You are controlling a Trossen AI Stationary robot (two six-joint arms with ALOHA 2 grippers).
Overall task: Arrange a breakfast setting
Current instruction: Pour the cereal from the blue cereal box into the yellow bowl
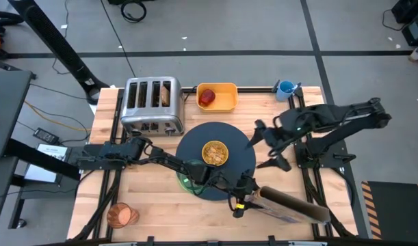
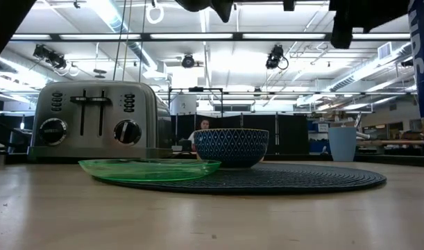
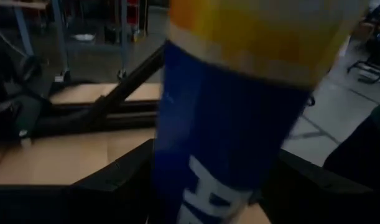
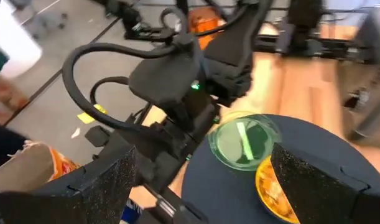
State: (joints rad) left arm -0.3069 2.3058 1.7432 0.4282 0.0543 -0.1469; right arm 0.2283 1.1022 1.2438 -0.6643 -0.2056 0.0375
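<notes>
Here the left tool stands apart around the cereal box, the right tool apart above the mat

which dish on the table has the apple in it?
The yellow tray beside the toaster. The patterned bowl on the mat holds cereal; the green plate looks empty.

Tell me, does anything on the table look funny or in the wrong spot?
Yes. A cereal box is held tilted above the table, in the left gripper, not standing up. The green plate sits half on the mat, half off. The apple is in a yellow tray, away from the setting.
</notes>
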